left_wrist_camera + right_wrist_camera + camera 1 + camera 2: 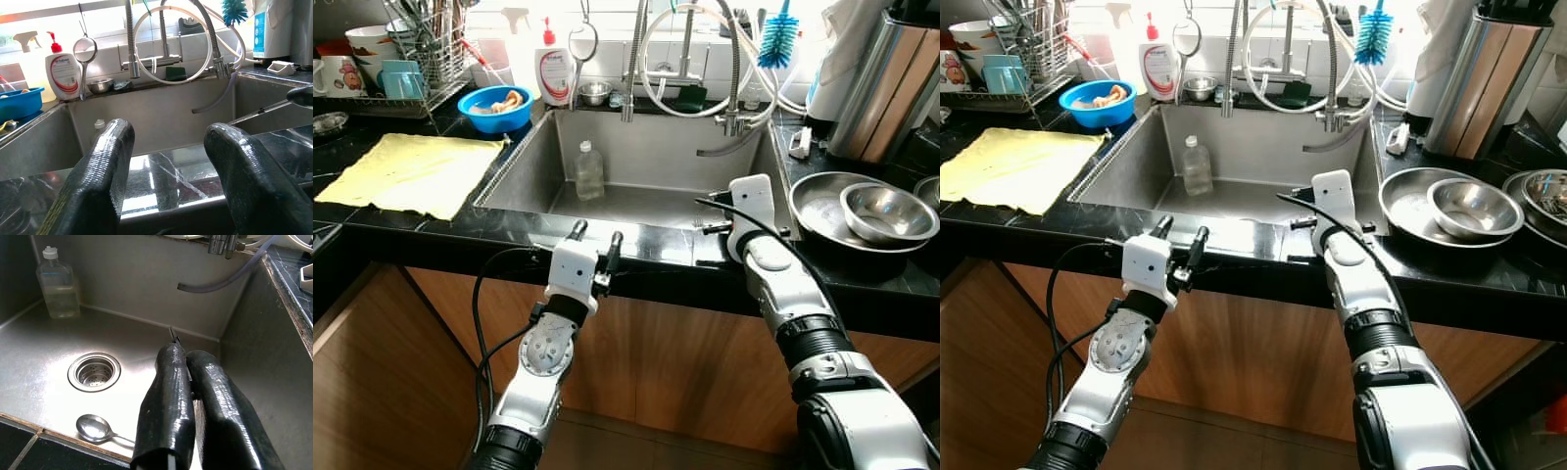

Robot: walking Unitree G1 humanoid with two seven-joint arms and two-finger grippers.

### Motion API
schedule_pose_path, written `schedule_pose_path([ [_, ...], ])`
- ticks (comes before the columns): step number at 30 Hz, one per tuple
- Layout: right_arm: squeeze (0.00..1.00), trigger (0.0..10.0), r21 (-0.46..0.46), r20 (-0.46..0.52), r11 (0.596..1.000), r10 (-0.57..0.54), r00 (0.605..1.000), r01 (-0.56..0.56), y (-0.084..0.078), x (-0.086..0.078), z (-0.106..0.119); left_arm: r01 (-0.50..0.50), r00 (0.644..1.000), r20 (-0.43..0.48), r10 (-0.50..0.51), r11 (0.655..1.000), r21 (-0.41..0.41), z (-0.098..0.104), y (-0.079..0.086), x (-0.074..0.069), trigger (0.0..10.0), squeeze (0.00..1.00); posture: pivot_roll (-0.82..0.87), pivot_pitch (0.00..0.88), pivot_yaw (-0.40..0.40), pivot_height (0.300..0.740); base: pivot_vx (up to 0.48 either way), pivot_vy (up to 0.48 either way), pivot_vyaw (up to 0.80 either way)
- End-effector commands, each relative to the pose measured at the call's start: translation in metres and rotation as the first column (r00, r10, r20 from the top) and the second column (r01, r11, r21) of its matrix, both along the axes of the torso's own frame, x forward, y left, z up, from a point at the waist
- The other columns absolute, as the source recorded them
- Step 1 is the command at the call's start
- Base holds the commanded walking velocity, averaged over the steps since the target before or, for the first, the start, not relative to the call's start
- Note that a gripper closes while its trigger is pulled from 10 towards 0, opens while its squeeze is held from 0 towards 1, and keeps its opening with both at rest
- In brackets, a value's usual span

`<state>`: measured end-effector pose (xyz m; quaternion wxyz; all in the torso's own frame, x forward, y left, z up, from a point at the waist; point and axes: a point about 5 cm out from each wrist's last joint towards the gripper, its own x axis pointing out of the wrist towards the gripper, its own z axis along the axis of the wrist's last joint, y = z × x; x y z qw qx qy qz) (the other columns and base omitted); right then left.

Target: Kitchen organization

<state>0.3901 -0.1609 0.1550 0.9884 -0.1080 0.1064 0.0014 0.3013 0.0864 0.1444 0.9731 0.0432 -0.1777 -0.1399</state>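
A clear plastic bottle (589,171) with a white cap stands upright in the steel sink (656,147), near its back left. A metal spoon (95,427) lies on the sink floor by the front wall, close to the drain strainer (94,371). My right gripper (185,355) hangs shut over the sink's right half, above and right of the spoon. A thin dark tip pokes out between its fingers; I cannot tell what it is. My left gripper (597,232) is open and holds nothing, level with the black counter's front edge (509,230).
A yellow cloth (411,171) lies on the left counter, with a blue bowl (494,108), a soap bottle (551,69) and a dish rack (431,49) behind it. Steel bowls (886,211) sit on the right counter. The tap with its hoses (685,59) overhangs the sink.
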Motion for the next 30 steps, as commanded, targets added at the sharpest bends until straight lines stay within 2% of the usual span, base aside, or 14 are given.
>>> schedule_pose_path([
  [1, 1.00, 10.0, 0.009, -0.006, 1.000, -0.002, 1.000, 0.002, 0.001, 0.000, -0.002, 0.001, 1.000, 0.018, -0.002, 1.000, 0.020, 0.001, -0.001, 0.001, 10.0, 0.00, -0.12, 0.000, 0.042, 0.740, 0.000, 0.000, 0.00],
  [4, 1.00, 10.0, 0.011, 0.012, 1.000, -0.021, 1.000, 0.021, -0.002, 0.000, -0.002, 0.004, 1.000, 0.017, -0.004, 1.000, 0.022, 0.000, -0.001, 0.000, 10.0, 0.00, -0.12, 0.000, 0.043, 0.740, 0.000, 0.000, 0.00],
  [5, 0.77, 10.0, 0.005, 0.012, 1.000, -0.020, 1.000, 0.020, -0.002, -0.001, -0.002, 0.004, 1.000, 0.016, -0.004, 1.000, 0.022, 0.000, 0.000, 0.000, 10.0, 0.00, -0.12, 0.000, 0.044, 0.740, 0.000, 0.000, 0.00],
  [10, 0.72, 10.0, -0.007, 0.010, 1.000, -0.013, 1.000, 0.013, 0.001, -0.002, -0.006, 0.003, 1.000, 0.010, -0.004, 1.000, 0.027, -0.003, 0.001, -0.001, 10.0, 0.00, -0.13, 0.000, 0.045, 0.740, 0.000, 0.000, 0.00],
  [11, 0.00, 10.0, -0.008, 0.045, 1.000, -0.009, 0.999, 0.009, 0.002, -0.002, -0.003, 0.004, 1.000, 0.010, -0.004, 1.000, 0.027, -0.003, 0.001, -0.001, 10.0, 0.00, -0.13, 0.000, 0.045, 0.740, 0.000, 0.000, 0.00],
  [12, 0.00, 10.0, -0.008, 0.045, 1.000, -0.009, 0.999, 0.009, 0.002, -0.002, -0.003, 0.004, 1.000, 0.010, -0.004, 1.000, 0.027, -0.003, 0.001, -0.001, 10.0, 0.00, -0.13, 0.000, 0.045, 0.740, 0.000, 0.000, 0.00],
  [13, 0.00, 10.0, 0.009, 0.145, 1.000, -0.006, 0.989, 0.005, 0.006, -0.003, 0.008, 0.006, 1.000, 0.009, -0.006, 1.000, 0.026, -0.003, 0.000, -0.002, 10.0, 0.00, -0.13, 0.000, 0.042, 0.740, 0.000, 0.000, 0.00],
  [14, 0.00, 10.0, 0.018, 0.196, 1.000, -0.003, 0.981, 0.000, 0.008, -0.005, 0.013, 0.007, 1.000, 0.010, -0.008, 1.000, 0.026, -0.004, 0.000, -0.002, 10.0, 0.00, -0.13, 0.000, 0.041, 0.740, 0.000, 0.000, 0.00],
  [17, 0.00, 10.0, -0.011, 0.278, 1.000, 0.020, 0.960, -0.018, 0.013, -0.012, 0.017, 0.008, 1.000, 0.010, -0.008, 1.000, 0.028, -0.005, -0.001, -0.002, 10.0, 0.00, -0.13, 0.000, 0.041, 0.740, 0.000, 0.000, 0.00],
  [22, 0.00, 10.0, 0.009, 0.407, 1.000, 0.019, 0.913, -0.025, 0.025, -0.040, 0.012, 0.001, 1.000, 0.012, -0.001, 0.999, 0.035, -0.005, 0.002, 0.002, 10.0, 0.00, -0.16, 0.000, 0.061, 0.740, 0.000, 0.000, 0.00],
  [25, 0.00, 10.0, 0.011, 0.445, 0.998, 0.047, 0.894, -0.058, 0.033, -0.054, 0.008, 0.003, 1.000, 0.022, -0.003, 0.999, 0.034, -0.002, 0.003, 0.005, 10.0, 0.00, -0.19, 0.000, 0.078, 0.740, 0.000, 0.000, 0.00],
  [26, 0.00, 10.0, 0.033, 0.457, 0.998, 0.040, 0.889, -0.062, 0.035, -0.063, 0.004, 0.001, 1.000, 0.025, -0.002, 1.000, 0.023, 0.000, 0.004, 0.009, 10.0, 0.00, -0.19, 0.000, 0.087, 0.740, 0.000, 0.000, 0.00],
  [27, 0.00, 10.0, 0.033, 0.457, 0.998, 0.040, 0.889, -0.062, 0.035, -0.063, 0.004, 0.001, 1.000, 0.025, -0.002, 1.000, 0.023, 0.000, 0.004, 0.009, 10.0, 0.00, -0.19, 0.000, 0.087, 0.740, 0.000, 0.000, 0.00],
  [30, 0.00, 10.0, 0.063, 0.473, 0.997, 0.011, 0.881, -0.046, 0.034, -0.079, -0.002, -0.010, 1.000, 0.024, 0.010, 1.000, -0.002, 0.002, 0.007, 0.011, 10.0, 0.00, -0.21, 0.000, 0.103, 0.740, 0.000, 0.000, 0.00],
])
